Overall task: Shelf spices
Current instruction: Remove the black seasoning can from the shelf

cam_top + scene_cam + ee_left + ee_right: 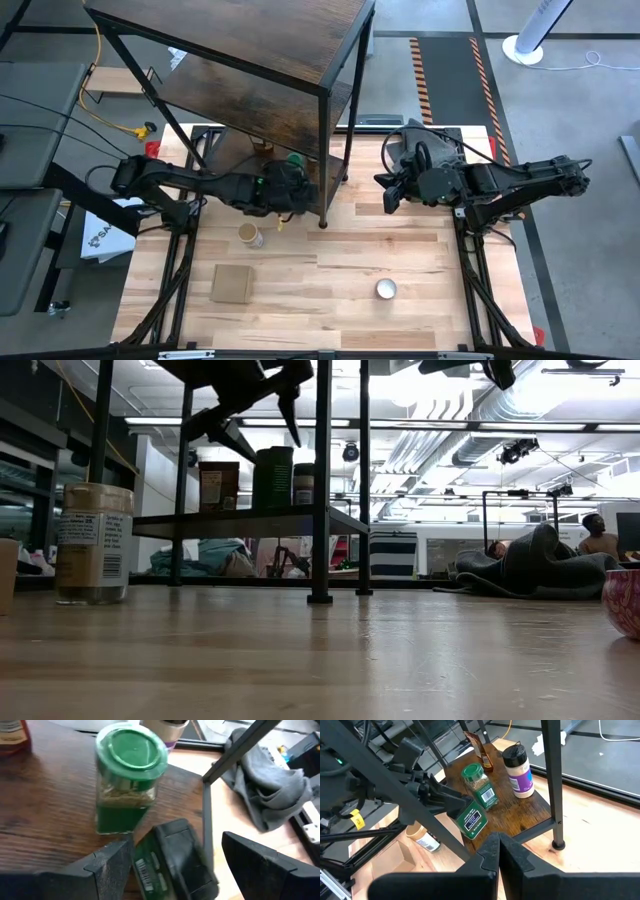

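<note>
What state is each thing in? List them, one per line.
Tin: tilted, between left pincer's open fingers over shelf board.
Green jar: upright on shelf, lid on.
Purple-label jar: upright on shelf, capped.
Pouch: standing on shelf.
Tan jar: upright on table, lidded.
Right pincer: shut, empty.

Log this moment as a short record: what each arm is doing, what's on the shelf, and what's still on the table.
left gripper: jaws around the small dark tin, at the shelf's lowest board
right gripper: jaws shut, empty, hanging beside the shelf
on shelf: green-lidded jar, purple-labelled jar, brown-orange pouch
still on table: tan-lidded jar
other items: cardboard square, silvery disc
</note>
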Robot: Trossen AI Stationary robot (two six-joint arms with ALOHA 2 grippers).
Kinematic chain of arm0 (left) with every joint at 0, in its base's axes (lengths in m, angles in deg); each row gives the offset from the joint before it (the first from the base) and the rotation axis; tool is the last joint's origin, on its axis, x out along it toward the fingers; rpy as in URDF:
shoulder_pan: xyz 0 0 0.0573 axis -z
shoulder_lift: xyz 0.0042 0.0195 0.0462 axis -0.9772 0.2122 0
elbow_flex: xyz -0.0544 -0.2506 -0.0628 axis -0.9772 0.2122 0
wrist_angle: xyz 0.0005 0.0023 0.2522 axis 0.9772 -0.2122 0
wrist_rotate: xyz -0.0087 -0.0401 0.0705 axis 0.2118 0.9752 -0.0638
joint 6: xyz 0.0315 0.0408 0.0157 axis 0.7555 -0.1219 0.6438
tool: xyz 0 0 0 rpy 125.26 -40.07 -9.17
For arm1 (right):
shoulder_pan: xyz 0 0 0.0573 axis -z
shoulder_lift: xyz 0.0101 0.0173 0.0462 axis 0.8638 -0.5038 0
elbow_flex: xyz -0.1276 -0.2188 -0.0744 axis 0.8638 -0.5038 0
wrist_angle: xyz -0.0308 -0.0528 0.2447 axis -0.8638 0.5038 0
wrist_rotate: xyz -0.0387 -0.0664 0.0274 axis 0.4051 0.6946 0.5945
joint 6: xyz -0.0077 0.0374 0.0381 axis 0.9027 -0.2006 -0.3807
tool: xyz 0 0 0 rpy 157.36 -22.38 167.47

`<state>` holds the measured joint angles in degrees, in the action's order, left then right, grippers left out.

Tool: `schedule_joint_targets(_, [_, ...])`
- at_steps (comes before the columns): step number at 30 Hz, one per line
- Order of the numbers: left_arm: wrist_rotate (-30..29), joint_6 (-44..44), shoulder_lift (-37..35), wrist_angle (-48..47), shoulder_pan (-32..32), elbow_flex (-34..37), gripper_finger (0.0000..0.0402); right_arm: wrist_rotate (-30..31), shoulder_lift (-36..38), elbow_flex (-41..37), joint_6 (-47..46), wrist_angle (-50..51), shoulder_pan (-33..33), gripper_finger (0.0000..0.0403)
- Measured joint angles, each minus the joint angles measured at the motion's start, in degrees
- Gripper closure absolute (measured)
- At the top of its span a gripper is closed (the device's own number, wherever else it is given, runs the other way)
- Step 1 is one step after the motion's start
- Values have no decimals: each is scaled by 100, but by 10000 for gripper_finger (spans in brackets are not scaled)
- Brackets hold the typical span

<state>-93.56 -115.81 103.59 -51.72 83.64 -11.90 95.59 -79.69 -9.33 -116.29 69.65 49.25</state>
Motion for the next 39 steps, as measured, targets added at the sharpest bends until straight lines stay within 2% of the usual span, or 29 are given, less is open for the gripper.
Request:
schedule_joint_targets(4, [92, 370, -7, 265, -9, 0, 104, 2, 0, 0, 2, 40, 0, 403])
schedule_joint_targets(10, [335, 339, 205, 45, -105, 1, 105, 7, 0, 0, 0, 62, 0, 403])
schedule_joint_targets(16, [685, 520, 514, 249, -190, 2, 115, 26, 0, 0, -26, 66, 0, 403])
schedule_joint_targets(19, [713, 653, 531, 235, -186, 2, 133, 63, 0, -2, -37, 66, 0, 403])
schedule_joint_targets(22, [702, 846, 484, 174, -177, 2, 178, 120, 0, -1, -46, 67, 0, 403])
schedule_joint_targets(27, [609, 1211, 174, -14, -158, 2, 293, 252, -1, -2, -110, 70, 0, 403])
schedule_joint_targets(31, [614, 1886, -304, -276, -61, 2, 291, 262, -1, -2, -136, 68, 0, 403])
schedule_joint_targets(34, [894, 2598, -844, -686, 162, 2, 291, 262, -2, -2, -149, 68, 0, 403])
schedule_joint_targets(37, [1121, 3050, -1366, -1350, 638, 2, 291, 293, -2, -2, -150, 69, 0, 403])
schedule_joint_targets(39, [999, 2965, -1606, -1877, 1081, 0, 291, 377, -1, -2, -151, 66, 0, 403])
